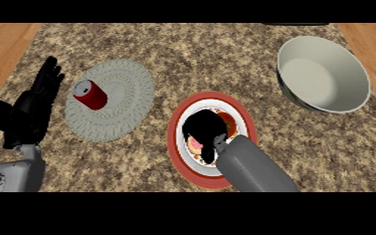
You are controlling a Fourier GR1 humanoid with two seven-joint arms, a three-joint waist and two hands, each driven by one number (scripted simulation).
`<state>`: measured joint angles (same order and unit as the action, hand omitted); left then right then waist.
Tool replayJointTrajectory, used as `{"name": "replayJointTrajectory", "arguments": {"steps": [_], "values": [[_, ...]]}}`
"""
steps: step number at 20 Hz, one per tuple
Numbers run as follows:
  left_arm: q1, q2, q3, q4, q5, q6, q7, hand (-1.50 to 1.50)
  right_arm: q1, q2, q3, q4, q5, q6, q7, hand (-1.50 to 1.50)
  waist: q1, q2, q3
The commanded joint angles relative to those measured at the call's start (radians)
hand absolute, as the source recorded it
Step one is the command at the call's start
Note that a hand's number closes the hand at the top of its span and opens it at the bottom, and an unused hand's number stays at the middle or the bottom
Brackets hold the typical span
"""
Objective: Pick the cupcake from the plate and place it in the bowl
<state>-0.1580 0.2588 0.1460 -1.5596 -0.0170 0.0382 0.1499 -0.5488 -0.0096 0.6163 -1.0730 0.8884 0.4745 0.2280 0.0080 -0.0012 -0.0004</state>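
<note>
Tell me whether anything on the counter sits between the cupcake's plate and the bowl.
Nothing visible does. The counter stretch between the plate and the bowl is bare. The red can stands on a mat on the plate's other side. The right robot hand covers most of the cupcake.

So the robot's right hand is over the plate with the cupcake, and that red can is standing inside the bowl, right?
Not quite. The head view shows the red can on the round grey mat, left of the plate; the bowl holds nothing. The right hand is indeed over the plate, covering most of the cupcake.
</note>
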Motion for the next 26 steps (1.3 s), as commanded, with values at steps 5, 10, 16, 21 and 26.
{"name": "replayJointTrajectory", "arguments": {"steps": [5,10,16,21,26], "values": [[0.016,-0.049,-0.021,0.015,-0.041,0.015,-0.046,0.00,-0.054,0.009,0.050,0.158,-0.053,-0.135,-0.062,1.50,0.003,0.003,0.001],[-0.017,-0.020,0.015,0.063,-0.030,0.002,-0.037,0.00,-0.069,-0.018,-0.001,0.053,-0.003,-0.229,-0.035,1.50,-0.009,0.001,0.000],[0.056,-0.020,0.020,-0.010,-0.032,0.014,-0.006,0.00,0.207,-0.488,0.122,-0.282,-0.017,-0.279,-0.504,1.50,-0.056,-0.014,0.002],[0.076,-0.028,0.025,-0.017,-0.025,0.009,-0.031,0.00,0.329,-0.736,-0.043,-0.554,-0.104,-0.371,-0.653,1.50,-0.052,-0.009,0.000],[0.070,-0.013,0.046,-0.013,-0.022,0.014,-0.017,0.00,0.368,-0.812,-0.338,-0.724,-0.353,-0.407,-0.683,1.50,-0.078,-0.013,0.000]]}}
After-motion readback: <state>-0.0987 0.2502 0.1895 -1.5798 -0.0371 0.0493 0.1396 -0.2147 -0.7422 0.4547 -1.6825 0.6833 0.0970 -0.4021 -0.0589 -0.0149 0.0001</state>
